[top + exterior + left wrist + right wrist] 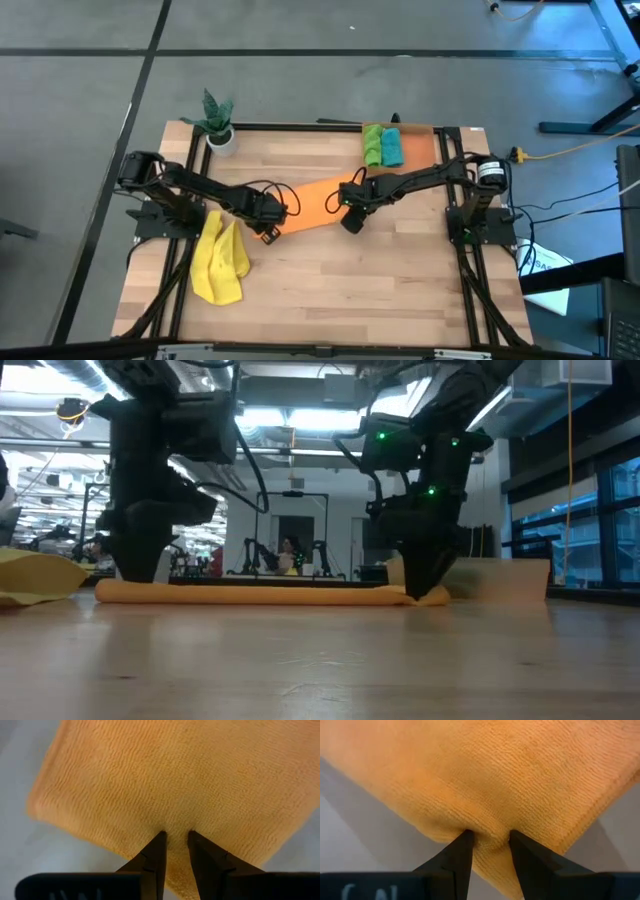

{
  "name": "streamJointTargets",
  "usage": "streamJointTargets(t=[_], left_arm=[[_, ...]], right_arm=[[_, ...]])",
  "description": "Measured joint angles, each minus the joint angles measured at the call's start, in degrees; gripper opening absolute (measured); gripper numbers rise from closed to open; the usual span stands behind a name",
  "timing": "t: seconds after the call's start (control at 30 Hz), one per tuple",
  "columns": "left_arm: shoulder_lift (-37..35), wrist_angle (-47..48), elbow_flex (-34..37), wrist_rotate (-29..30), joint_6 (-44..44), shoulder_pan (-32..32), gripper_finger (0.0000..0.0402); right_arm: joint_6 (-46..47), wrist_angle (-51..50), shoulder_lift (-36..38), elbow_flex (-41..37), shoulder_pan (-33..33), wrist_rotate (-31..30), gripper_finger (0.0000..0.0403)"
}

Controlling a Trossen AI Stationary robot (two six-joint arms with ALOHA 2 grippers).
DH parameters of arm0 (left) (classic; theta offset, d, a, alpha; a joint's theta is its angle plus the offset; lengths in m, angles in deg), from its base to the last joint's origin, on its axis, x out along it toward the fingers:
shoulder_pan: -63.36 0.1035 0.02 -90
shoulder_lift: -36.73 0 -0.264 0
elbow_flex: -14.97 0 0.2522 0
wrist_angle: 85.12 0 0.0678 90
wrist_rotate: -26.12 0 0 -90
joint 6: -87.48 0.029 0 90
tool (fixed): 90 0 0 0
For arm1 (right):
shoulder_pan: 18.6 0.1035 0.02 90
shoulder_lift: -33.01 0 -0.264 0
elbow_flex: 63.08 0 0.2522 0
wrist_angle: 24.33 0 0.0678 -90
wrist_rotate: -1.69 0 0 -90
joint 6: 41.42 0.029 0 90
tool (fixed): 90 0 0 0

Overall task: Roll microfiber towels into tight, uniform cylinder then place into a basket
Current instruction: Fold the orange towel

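High view: two dark arms meet over an orange microfiber towel (315, 203) spread flat near the middle of the wooden tabletop (340, 290). The left gripper (268, 228) bears on the towel's corner nearest the front-left, while the right gripper (350, 216) bears on its front edge toward the right. Both wrist views show each pair of jaws narrowed onto a small pinch of orange cloth at the towel's edge, the fabric bunched between the tips. From table height, the towel lies as a low, flat band with one gripper planted at each end. A crumpled yellow towel (220, 262) sits toward the front-left corner of the tabletop. At the back edge, right of centre, a tan basket (420, 147) holds a rolled green towel (371, 146) and a rolled teal towel (392, 147), side by side and touching. A small potted plant (218, 122) stands near the back-left corner.
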Motion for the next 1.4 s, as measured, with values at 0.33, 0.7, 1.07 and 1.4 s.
streamJointTargets(t=[0.33, 0.7, 1.07, 1.4], left_arm=[[0.12, -10.59, 0.17, -1.42, -11.61, -9.10, 0.0075], [0.14, -20.01, 0.17, -0.36, -16.39, -15.27, 0.0075], [-7.68, -5.08, -1.50, 8.51, -12.22, -12.93, 0.0075], [-5.66, -1.16, 3.57, 9.45, -11.78, -12.45, 0.0075]], right_arm=[[-5.28, 3.15, -0.14, -0.11, -4.56, -1.03, 0.0136], [-13.24, 9.47, -0.22, 0.00, -7.79, -1.07, 0.0136], [-12.84, 1.64, 4.64, 10.58, -5.07, -0.45, 0.0136], [-12.86, 5.09, 1.17, 11.93, 1.27, 4.17, 0.0136]])
